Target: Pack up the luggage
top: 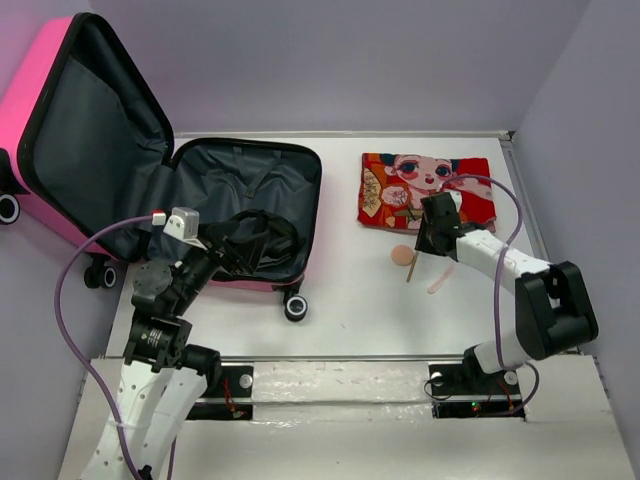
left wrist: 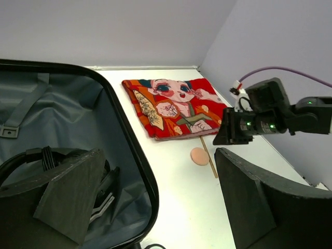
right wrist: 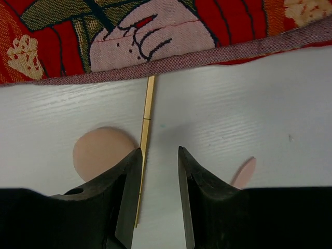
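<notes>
**OPEN CASE AT LEFT, RIGHT ARM OVER LOOSE ITEMS**

Found the luggage (top: 255, 180) at the left of the table (top: 350, 300), lying open: base flat with the grey lining up, lid raised and leaning back toward the left wall. Noted black headphones (top: 255, 240) already inside the base. Noted a red printed cloth (top: 425, 190), a thin gold stick (right wrist: 147, 109) and a round peach pad (right wrist: 101, 150) outside, well apart from the case on the right.

Found the left gripper (left wrist: 157, 153) above the near rim of the base, fingers spread wide and holding nothing. Found the right gripper (right wrist: 159, 150) low over the stick, fingers narrowed but with a clear gap between them, the stick lying along one finger and not pinched.

Judged the shell stiff and smooth, probably light for its bulk, and slippery on flat faces. Judged the lining soft and yielding. Expect sliding, not rolling on the casters (top: 296, 308), under any sideways push. Recommend taking the lid by its free rim along the black zipper trim, not the shell face, and steadying the base rim while closing.
</notes>
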### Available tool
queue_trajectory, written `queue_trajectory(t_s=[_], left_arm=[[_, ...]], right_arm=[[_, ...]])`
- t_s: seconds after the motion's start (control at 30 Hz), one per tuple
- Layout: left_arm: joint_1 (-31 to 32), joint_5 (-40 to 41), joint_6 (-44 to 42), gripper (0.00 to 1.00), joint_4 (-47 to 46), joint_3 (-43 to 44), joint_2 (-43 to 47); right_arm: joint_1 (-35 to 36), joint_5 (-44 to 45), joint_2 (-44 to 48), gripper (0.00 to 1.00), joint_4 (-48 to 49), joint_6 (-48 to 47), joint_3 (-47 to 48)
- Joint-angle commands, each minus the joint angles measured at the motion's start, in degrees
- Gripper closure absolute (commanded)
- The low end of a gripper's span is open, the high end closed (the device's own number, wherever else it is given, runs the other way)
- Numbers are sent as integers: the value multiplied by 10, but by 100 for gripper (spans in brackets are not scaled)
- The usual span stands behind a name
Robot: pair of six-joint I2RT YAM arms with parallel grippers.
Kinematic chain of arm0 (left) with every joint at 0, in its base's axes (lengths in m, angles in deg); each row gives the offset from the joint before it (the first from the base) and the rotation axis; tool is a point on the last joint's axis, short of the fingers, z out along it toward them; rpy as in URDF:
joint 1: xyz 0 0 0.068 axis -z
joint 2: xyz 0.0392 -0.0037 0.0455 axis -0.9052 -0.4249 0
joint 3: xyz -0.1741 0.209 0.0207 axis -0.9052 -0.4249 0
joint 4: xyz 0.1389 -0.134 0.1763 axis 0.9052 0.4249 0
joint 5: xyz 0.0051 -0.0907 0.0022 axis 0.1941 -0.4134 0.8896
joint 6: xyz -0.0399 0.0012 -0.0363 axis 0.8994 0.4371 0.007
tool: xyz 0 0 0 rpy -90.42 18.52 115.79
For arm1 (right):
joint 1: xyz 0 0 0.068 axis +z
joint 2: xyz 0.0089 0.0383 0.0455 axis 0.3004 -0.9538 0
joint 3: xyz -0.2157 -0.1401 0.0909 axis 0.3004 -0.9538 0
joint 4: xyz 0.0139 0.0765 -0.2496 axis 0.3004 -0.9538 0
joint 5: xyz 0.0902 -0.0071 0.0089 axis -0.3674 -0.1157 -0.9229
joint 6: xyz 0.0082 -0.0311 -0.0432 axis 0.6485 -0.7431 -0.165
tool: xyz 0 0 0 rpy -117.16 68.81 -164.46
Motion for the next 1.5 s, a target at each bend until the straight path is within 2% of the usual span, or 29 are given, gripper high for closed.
queue_trajectory(t_s=[0.0, 0.23, 0.53, 0.6, 0.63, 0.73, 0.9, 1.03, 1.13, 1.23, 1.27, 1.3, 1.43, 1.47], left_arm=[[-4, -19, 2, 1, -26, 20, 8], [-2, -23, 2, 1, -26, 20, 10], [0, -24, 2, 1, -27, 20, 16], [0, -23, 2, 1, -27, 20, 16], [0, -23, 2, 1, -27, 21, 16], [0, -24, 2, 1, -27, 20, 16], [2, -24, 3, 1, -27, 21, 18], [2, -25, 4, 1, -28, 21, 16], [1, -23, 5, 1, -28, 20, 17], [1, -23, 6, 1, -28, 21, 15], [1, -21, 6, 1, -29, 21, 14], [0, -20, 5, 1, -28, 20, 14], [-1, -16, 5, 1, -27, 20, 11], [-1, -14, 3, 1, -27, 20, 10]], right_arm=[[-7, -25, -58, 61, 38, 6, 52], [-8, -41, -107, 62, 51, 19, 66], [-13, -40, -142, 71, 50, 36, 56], [-13, -31, -144, 77, 50, 38, 51], [-13, -28, -135, 85, 50, 39, 49], [-13, -16, -101, 92, 50, 39, 26], [-13, -32, 31, 93, 38, 22, -8], [7, -128, 106, 93, 32, 15, -6], [56, -167, 126, 93, 48, 26, 32], [113, -208, 95, 93, 87, 41, 106], [133, -224, 48, 93, 107, 47, 135], [174, -233, 18, 93, 108, 48, 208], [237, -266, -142, 93, 125, 72, 369], [237, -282, -172, 83, 128, 83, 446]])
